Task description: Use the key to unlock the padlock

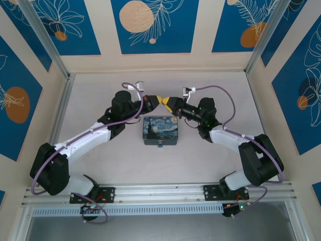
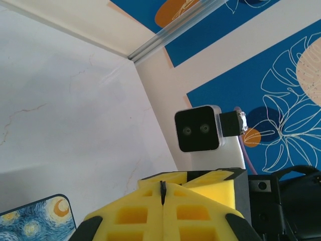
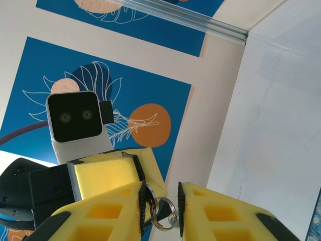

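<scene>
Padlock (image 1: pixel 160 145), by best reading the small dark nub at the 6 o'clock edge of the starry-night tin (image 1: pixel 160 129); too small in the top view for certainty, and well apart from both grippers. Meeting in the air at the tin's 12 o'clock: left gripper (image 1: pixel 161 100) reaching in from 8 o'clock, right gripper (image 1: pixel 172 104) from 4 o'clock, almost touching. Left jaws pressed fully together on a thin dark sliver, most likely the key (image 2: pixel 162 189), held edge-on. Dangling from that grip, toward 6 o'clock in the right wrist view, a small metal ring (image 3: pixel 163 208). Right jaws narrowly apart, straddling that ring, pads (image 3: pixel 210 213) close on either side but with no firm clamp visible. Reads as a handover or regrip of the key, with insertion not yet begun. Risks from here: closing on the loose ring rather than the blade, leaving the key free to swing and useless for aiming at a keyway; releasing on the left before a sound hold on the right, dropping the key onto the tin or the table (image 1: pixel 200 158); twisting the thin blade askew between the yellow pads, spoiling alignment; nudging the tin on the approach and shifting the padlock with it.
</scene>
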Controlling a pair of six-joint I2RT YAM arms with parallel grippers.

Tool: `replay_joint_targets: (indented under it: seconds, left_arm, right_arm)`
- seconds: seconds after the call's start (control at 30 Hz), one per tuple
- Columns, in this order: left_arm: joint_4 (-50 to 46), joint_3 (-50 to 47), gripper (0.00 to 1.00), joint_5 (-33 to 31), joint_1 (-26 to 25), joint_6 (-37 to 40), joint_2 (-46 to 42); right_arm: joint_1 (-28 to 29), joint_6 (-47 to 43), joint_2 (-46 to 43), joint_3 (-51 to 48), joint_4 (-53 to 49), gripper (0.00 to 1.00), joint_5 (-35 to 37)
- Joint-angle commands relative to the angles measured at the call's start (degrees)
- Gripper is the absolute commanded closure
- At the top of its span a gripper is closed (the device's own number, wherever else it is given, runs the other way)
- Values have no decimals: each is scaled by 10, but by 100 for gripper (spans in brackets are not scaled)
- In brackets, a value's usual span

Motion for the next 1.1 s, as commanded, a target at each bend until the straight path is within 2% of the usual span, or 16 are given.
replay_joint_targets:
  seconds: [0.0,0.47,0.7,0.87,1.0,1.07]
  left_arm:
    - [30,-7,100,-11,6,-12,7]
    - [48,-24,100,-9,6,-30,8]
    - [50,-30,100,-11,6,-33,7]
    - [56,-37,100,-13,6,-38,5]
    - [48,-35,99,-18,6,-45,0]
    - [39,-33,81,-26,7,-49,-4]
  right_arm:
    - [5,1,4,-4,26,73,-13]
    - [6,13,25,10,39,78,-13]
    - [3,16,29,11,41,86,-13]
    - [0,16,27,10,41,99,-19]
    - [-4,16,23,2,39,100,-20]
    - [-6,16,18,-5,37,100,-17]
